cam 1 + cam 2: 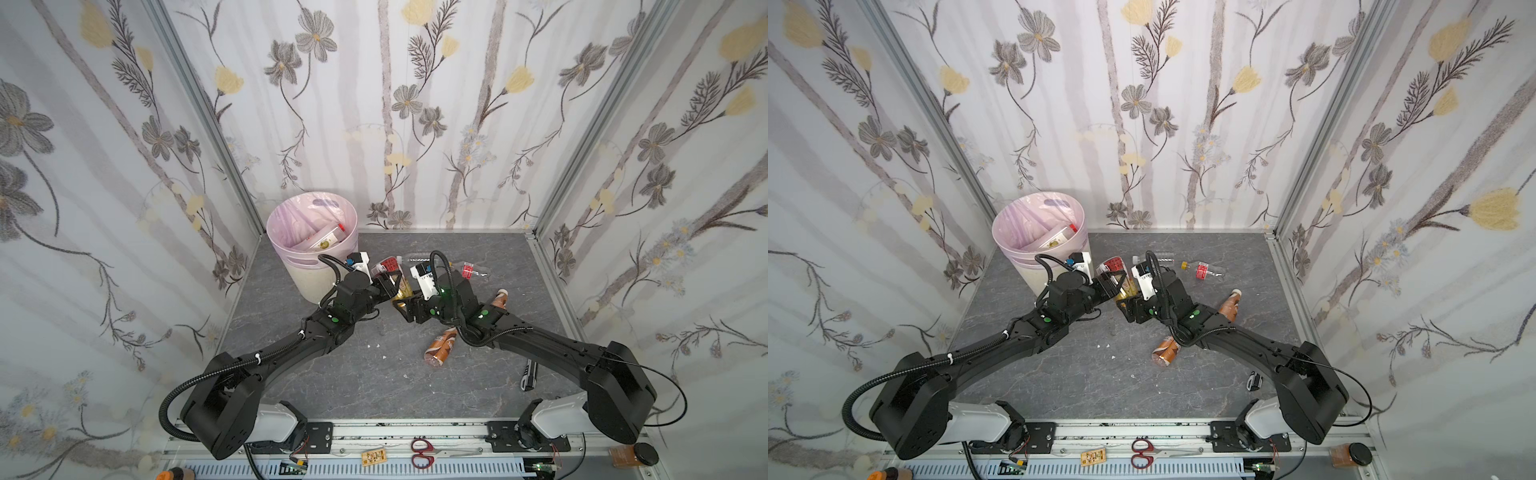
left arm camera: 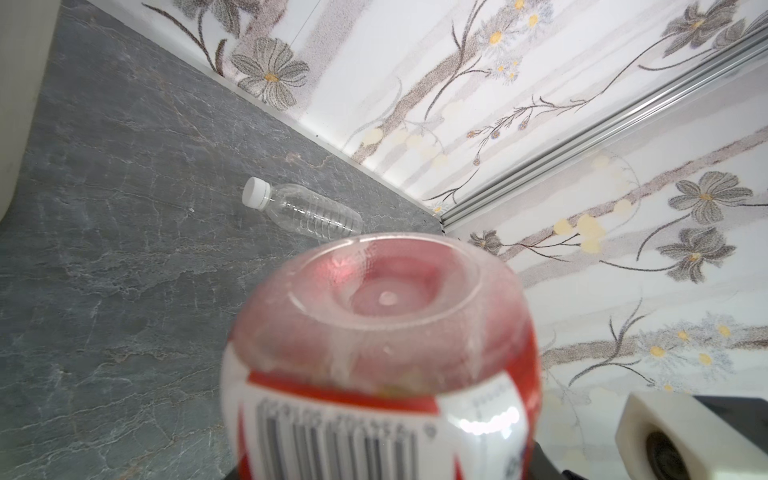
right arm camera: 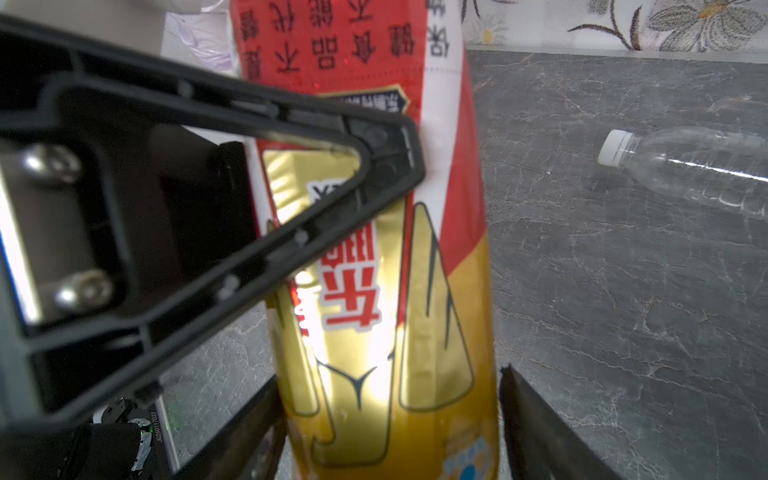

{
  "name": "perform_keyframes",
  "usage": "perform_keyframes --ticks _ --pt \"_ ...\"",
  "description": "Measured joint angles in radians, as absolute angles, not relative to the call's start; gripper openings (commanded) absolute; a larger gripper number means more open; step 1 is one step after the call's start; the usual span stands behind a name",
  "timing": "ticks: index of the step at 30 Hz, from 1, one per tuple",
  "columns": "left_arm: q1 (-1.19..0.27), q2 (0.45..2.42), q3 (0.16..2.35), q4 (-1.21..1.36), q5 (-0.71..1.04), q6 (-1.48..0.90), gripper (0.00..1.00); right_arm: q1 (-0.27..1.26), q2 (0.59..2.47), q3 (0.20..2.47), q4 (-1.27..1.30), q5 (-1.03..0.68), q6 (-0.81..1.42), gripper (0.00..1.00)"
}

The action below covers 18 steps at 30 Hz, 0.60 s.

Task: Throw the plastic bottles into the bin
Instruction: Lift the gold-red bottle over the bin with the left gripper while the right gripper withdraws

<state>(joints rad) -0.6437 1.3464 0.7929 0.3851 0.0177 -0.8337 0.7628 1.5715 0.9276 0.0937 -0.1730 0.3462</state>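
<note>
Red-gold btl [image 3: 374, 291] in L fingers [image 3: 390, 166] blocks view; clear btl [image 2: 311, 212] beyond.

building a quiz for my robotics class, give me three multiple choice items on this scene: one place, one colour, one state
1. Where on the table does the bin stand? A far left corner B near right corner C centre
2. What colour is the cap of the unlabelled clear bottle? A green B white C blue
3. The red-and-gold bottle is: A inside the bin B lying on the table C gripped by the left tool
Key: 1 A, both top views show it in that corner. 2 B, plain in the left wrist view. 3 C, that view shows the bottle held right before its camera.
</note>
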Motion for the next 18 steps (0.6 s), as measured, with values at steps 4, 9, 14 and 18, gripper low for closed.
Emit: perform_keyframes --ticks 4,9,14,18 --pt "-0.643 1.318 0.801 0.376 -0.012 -0.786 0.53 0.746 1.509 0.908 0.092 -0.170 0.335 1.00" --pt "-0.642 1.265 0.889 0.324 -0.085 -0.673 0.53 0.667 1.360 0.821 0.093 -0.160 0.334 1.00" --pt "-0.642 1.187 1.050 0.257 -0.179 -0.502 0.53 0.594 1.266 0.766 0.094 -0.131 0.335 1.00" --pt "-0.642 1.110 1.209 0.239 -0.278 -0.326 0.53 0.583 1.270 0.764 0.096 -0.132 0.336 1.00"
